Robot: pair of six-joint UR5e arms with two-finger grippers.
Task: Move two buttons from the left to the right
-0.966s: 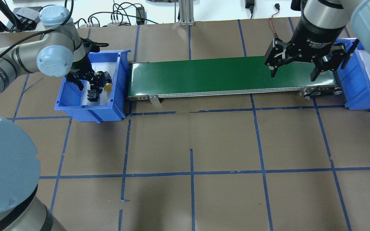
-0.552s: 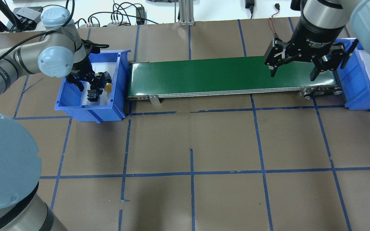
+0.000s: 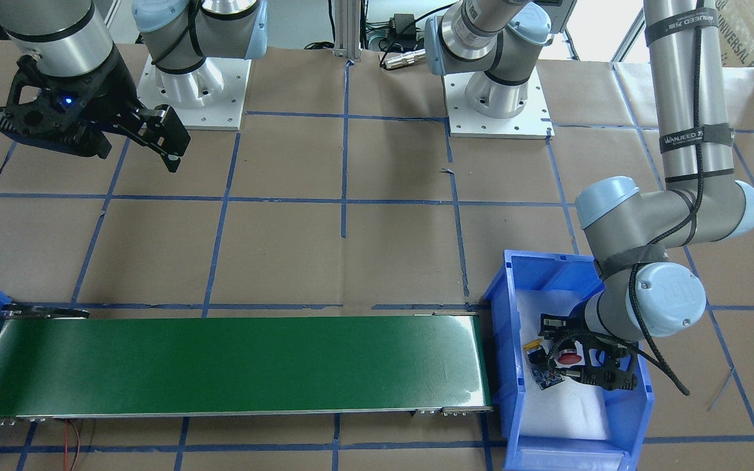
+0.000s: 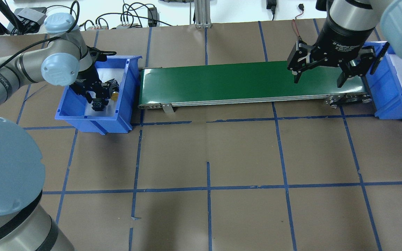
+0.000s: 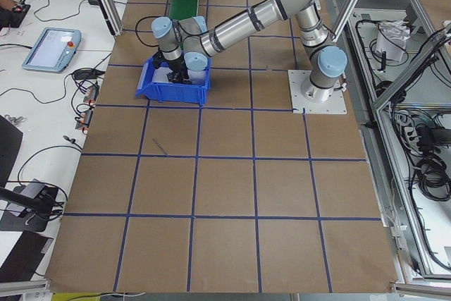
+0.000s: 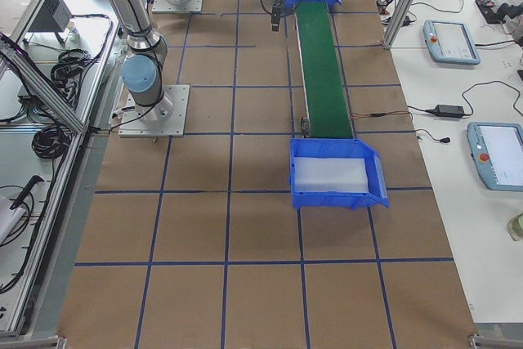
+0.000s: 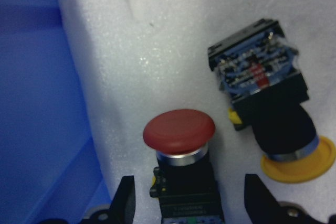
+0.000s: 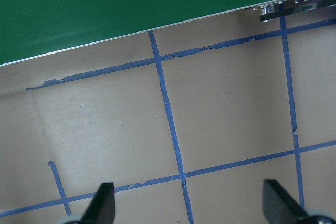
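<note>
The red button [image 7: 179, 129] lies on white foam in the left blue bin [image 4: 82, 122]. Its cap also shows in the front view [image 3: 569, 357]. The yellow button [image 7: 299, 161] [image 4: 115, 94] lies beside it, apart, cap toward the near side of the bin. My left gripper [image 7: 191, 203] is open, low inside the bin [image 4: 96, 92], with one finger on each side of the red button's black body and a gap on both sides. My right gripper [image 4: 318, 80] is open and empty, hovering above the paper in front of the belt. In its wrist view [image 8: 191, 208] it sees only paper and the belt edge.
The green conveyor belt [image 4: 250, 82] runs between the left bin and the right blue bin [image 4: 396, 101], which holds only white foam. The bin walls [image 3: 504, 366] close in around my left gripper. Brown paper with blue tape lines covers the table.
My left gripper has settled a little lower and nearer the robot inside the bin. The bin's near left corner has shifted slightly left. The right arm has hardly moved.
</note>
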